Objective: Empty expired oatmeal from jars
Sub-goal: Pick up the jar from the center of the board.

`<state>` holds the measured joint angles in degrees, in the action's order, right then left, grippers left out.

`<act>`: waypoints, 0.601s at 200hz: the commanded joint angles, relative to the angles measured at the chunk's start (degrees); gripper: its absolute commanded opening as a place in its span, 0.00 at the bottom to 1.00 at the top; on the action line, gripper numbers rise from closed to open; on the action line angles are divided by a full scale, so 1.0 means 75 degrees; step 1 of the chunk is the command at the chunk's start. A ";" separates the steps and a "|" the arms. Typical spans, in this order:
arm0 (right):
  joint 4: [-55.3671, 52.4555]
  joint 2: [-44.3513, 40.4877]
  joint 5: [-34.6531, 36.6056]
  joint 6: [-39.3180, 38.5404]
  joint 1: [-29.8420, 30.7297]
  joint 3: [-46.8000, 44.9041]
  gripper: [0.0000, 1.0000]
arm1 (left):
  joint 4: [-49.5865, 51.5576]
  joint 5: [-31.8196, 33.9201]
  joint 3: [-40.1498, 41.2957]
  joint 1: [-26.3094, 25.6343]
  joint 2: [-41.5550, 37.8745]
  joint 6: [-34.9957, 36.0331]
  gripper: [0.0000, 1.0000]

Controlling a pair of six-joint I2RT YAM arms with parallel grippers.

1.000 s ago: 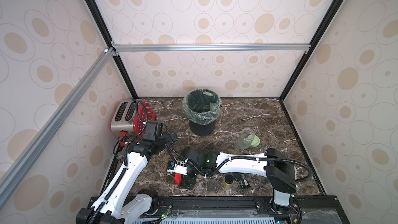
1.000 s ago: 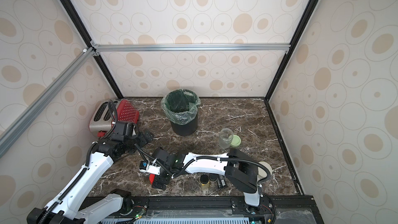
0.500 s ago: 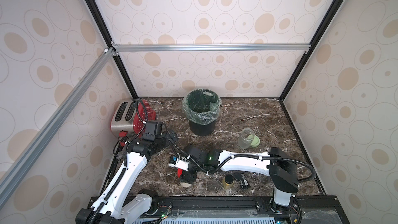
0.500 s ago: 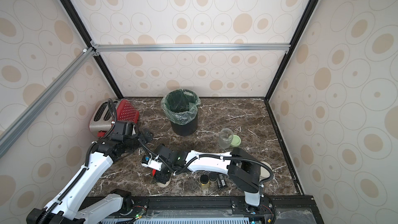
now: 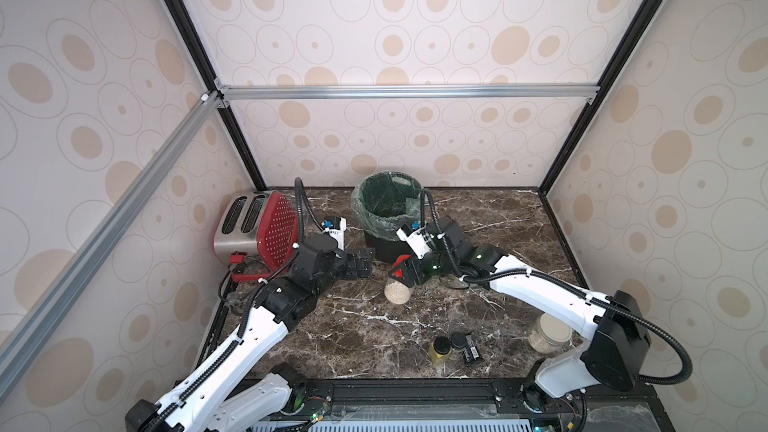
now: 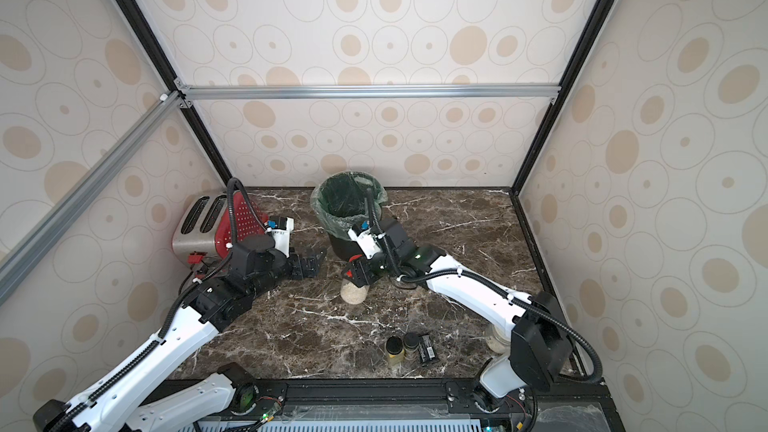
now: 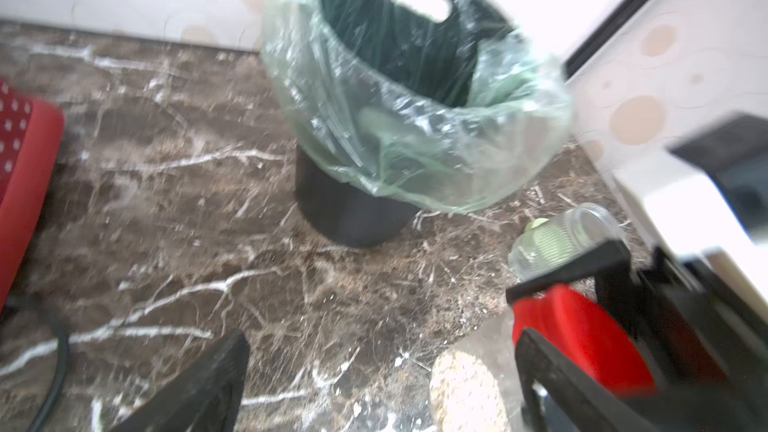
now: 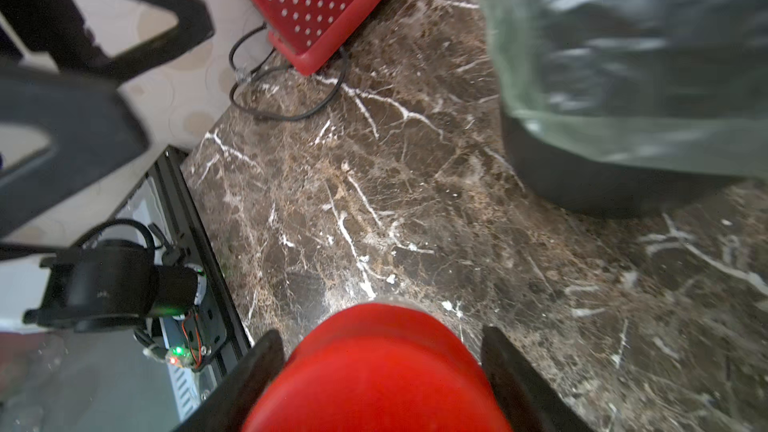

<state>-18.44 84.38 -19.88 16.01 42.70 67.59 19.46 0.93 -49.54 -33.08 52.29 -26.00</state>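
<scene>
My right gripper (image 5: 404,275) (image 8: 380,336) is shut on the red lid (image 8: 378,371) of a clear jar (image 5: 397,292) (image 6: 353,295) holding pale oatmeal (image 7: 463,392), just in front of the bin. Whether its base touches the table I cannot tell. My left gripper (image 5: 360,266) (image 7: 382,371) stands open to the jar's left, apart from it. An empty jar (image 7: 559,236) stands upright with a green lid beside it, behind my right arm. A beige-lidded jar (image 5: 548,334) of oatmeal stands at the front right.
A black bin (image 5: 388,209) lined with a green bag stands at the back middle. A red and steel toaster (image 5: 257,226) sits at the back left with its cord on the table. Two small black-capped bottles (image 5: 449,347) stand near the front edge.
My right gripper has shut on the red lid and carried the jar from the table's front back and to the right, near the bin. The left gripper stayed open, rising and shifting sideways.
</scene>
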 commanded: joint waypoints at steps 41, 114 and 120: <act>0.0905 -0.0580 -0.1532 0.1535 -0.0936 0.0098 0.47 | -0.2146 -0.0706 0.1231 -0.1658 -0.0668 0.2547 0.97; 0.2453 -0.0782 -0.2144 0.2479 -0.0999 0.0017 0.47 | -0.2945 -0.1519 0.1259 -0.1693 -0.0010 0.2748 0.99; 0.2608 -0.0818 -0.2168 0.2551 -0.1001 -0.0032 0.46 | -0.2935 -0.1464 0.1230 -0.1695 0.0042 0.2773 0.99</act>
<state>-6.20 80.71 -33.71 31.40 35.29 67.26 0.21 -8.93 -38.68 -45.47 51.29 -8.08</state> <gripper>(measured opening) 0.713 0.990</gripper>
